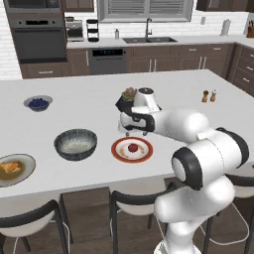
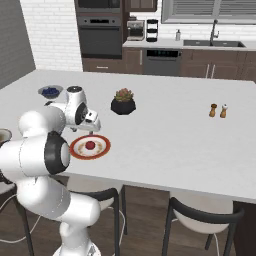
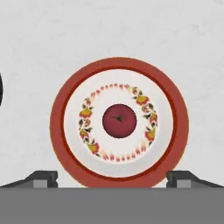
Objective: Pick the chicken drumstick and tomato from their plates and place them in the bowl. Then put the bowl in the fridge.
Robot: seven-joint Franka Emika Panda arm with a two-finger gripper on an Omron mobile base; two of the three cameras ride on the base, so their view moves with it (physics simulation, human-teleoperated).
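In the hand view we see our hand (image 3: 112, 179) with tips spread wide apart, the tomato (image 3: 119, 120) centred on the red-rimmed plate (image 3: 59, 127). Our left base view adds the bowl (image 1: 75, 144) centre-left and the chicken drumstick (image 1: 11, 166) at far left on the white surface (image 1: 89, 101), ovens behind.

The arm (image 1: 198, 163) is glossy white, built of fat rounded segments. Dark grey rings band its joints. Its two finger tips (image 3: 41, 178) are small, dark and blocky.
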